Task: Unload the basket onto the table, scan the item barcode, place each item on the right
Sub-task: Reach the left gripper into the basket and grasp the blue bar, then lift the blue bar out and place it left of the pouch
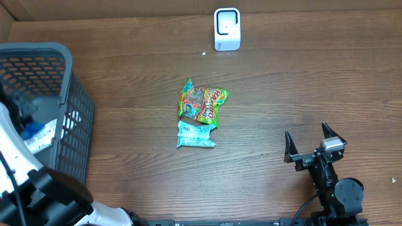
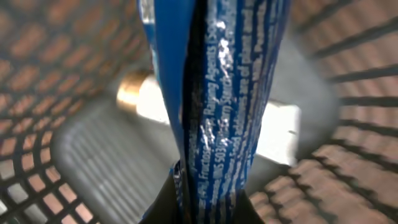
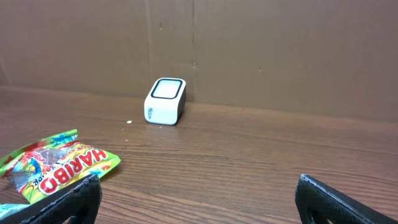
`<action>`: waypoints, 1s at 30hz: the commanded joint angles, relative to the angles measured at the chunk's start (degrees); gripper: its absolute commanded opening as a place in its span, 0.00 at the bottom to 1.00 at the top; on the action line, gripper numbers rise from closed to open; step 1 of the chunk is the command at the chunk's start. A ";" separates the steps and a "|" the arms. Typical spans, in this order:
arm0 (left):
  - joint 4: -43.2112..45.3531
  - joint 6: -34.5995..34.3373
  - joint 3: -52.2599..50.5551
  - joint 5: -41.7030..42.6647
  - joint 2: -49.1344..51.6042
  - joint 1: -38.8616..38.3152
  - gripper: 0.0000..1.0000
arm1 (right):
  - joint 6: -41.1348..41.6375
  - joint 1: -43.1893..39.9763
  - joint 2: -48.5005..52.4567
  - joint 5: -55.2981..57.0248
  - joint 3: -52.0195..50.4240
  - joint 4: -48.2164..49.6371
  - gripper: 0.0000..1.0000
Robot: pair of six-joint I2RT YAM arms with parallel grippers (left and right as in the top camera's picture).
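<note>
My left gripper (image 2: 208,200) is shut on a blue printed packet (image 2: 217,93), which stands upright between the jaws inside the grey mesh basket (image 1: 75,125). Only small print shows on the packet; its barcode is out of view. From overhead a bit of blue (image 1: 31,129) shows in the basket beside the white left arm. The white scanner (image 1: 227,29) stands at the table's far edge, also in the right wrist view (image 3: 165,101). My right gripper (image 1: 311,143) rests open near the front right, with nothing between its fingers (image 3: 199,193).
A green Haribo bag (image 1: 204,102) and a teal packet (image 1: 196,135) lie mid-table, the Haribo bag (image 3: 56,165) left of my right fingers. A white tube with a gold cap (image 2: 140,96) lies on the basket floor. Cardboard walls (image 3: 280,50) back the table.
</note>
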 commanded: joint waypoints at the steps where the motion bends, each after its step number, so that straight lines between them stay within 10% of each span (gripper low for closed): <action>1: -4.48 -0.96 12.81 4.33 -0.81 -4.24 0.04 | -0.07 0.35 -0.57 0.35 -0.61 0.24 1.00; 15: -18.93 1.25 37.44 7.10 -1.20 -40.39 0.04 | -0.07 0.35 -0.57 0.35 -0.61 0.24 1.00; 21: -23.23 -11.67 23.43 -3.80 0.85 -50.45 0.04 | -0.07 0.35 -0.57 0.35 -0.61 0.24 1.00; 30: -9.77 -9.66 -6.56 -4.90 1.14 -52.76 0.04 | -0.07 0.35 -0.57 0.35 -0.61 0.24 1.00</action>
